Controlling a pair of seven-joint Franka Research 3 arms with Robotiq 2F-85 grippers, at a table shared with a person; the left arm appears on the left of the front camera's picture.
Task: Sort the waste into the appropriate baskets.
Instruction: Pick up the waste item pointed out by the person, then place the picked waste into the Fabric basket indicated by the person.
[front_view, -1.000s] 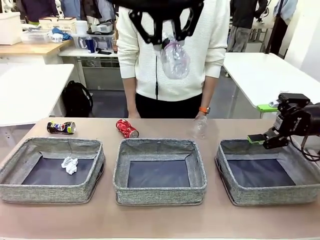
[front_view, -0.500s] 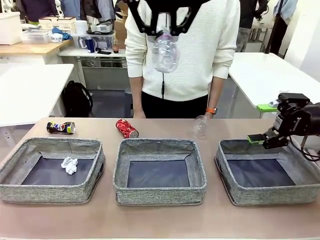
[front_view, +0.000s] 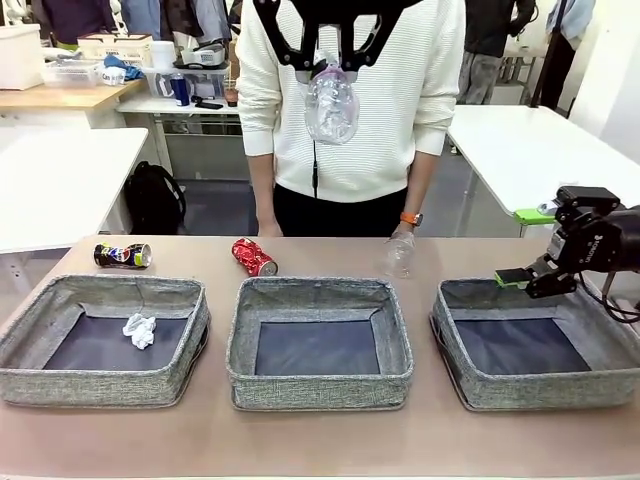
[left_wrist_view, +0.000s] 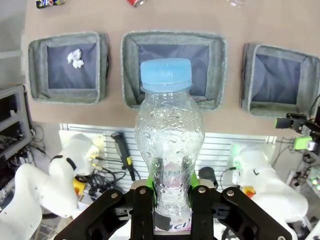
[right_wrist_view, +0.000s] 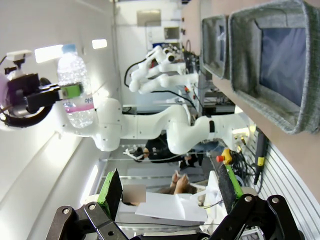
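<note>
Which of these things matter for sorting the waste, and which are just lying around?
Job: bottle in left pincer; paper ball; red can; dark can; crushed clear container; left basket; middle basket; right basket.
Lying about: black backpack; boxes on back table.

Three alike shallow grey woven baskets w/ soft walls and dark flat bottoms sit in a row on a tan table (front_view: 320, 440): L basket (front_view: 100, 385), mid basket (front_view: 320, 388), R basket (front_view: 540, 392). A crumpled white paper ball (front_view: 139, 329) lies in the L basket. Behind the L basket, a crushed dark can (front_view: 122, 255) lies on its side on the table. Behind the mid basket, a crushed red can (front_view: 254, 256) lies at an angle. A crushed clear container (front_view: 399, 252) stands near the far edge, btwn the mid & R baskets. A clear bottle (front_view: 331, 103) w/ blue cap and pale label is high above the table, clamped at its label end in the L gripper (front_view: 331, 68).
</note>
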